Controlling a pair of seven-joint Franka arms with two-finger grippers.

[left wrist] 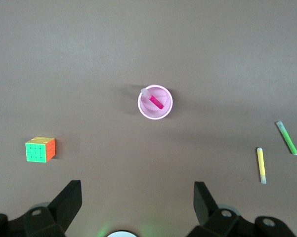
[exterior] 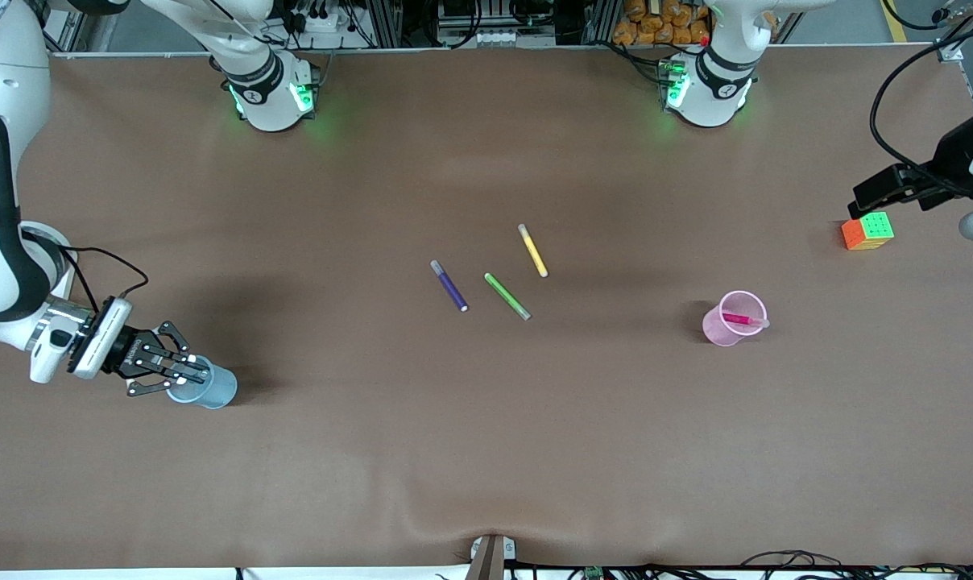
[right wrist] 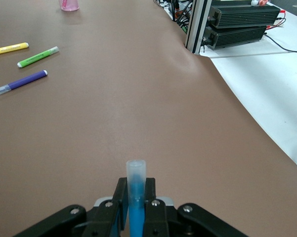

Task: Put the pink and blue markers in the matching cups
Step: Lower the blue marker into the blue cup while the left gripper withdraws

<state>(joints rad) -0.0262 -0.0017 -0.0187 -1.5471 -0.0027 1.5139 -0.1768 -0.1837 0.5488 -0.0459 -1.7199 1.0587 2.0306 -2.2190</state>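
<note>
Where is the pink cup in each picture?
Front view: the pink cup stands toward the left arm's end of the table, pink marker inside.
Left wrist view: the cup is mid-picture.
Right wrist view: only its base shows at the top edge.
Shared landmark: the yellow marker.

Right gripper (exterior: 182,375) jaws clamped; left gripper (left wrist: 137,197) spread.

I count five markers — pink (exterior: 743,320), blue (right wrist: 136,197), purple (exterior: 449,286), green (exterior: 507,296), yellow (exterior: 533,250) — two cups, pink (exterior: 723,329) and blue (exterior: 213,388), and one puzzle cube (exterior: 867,231).
</note>
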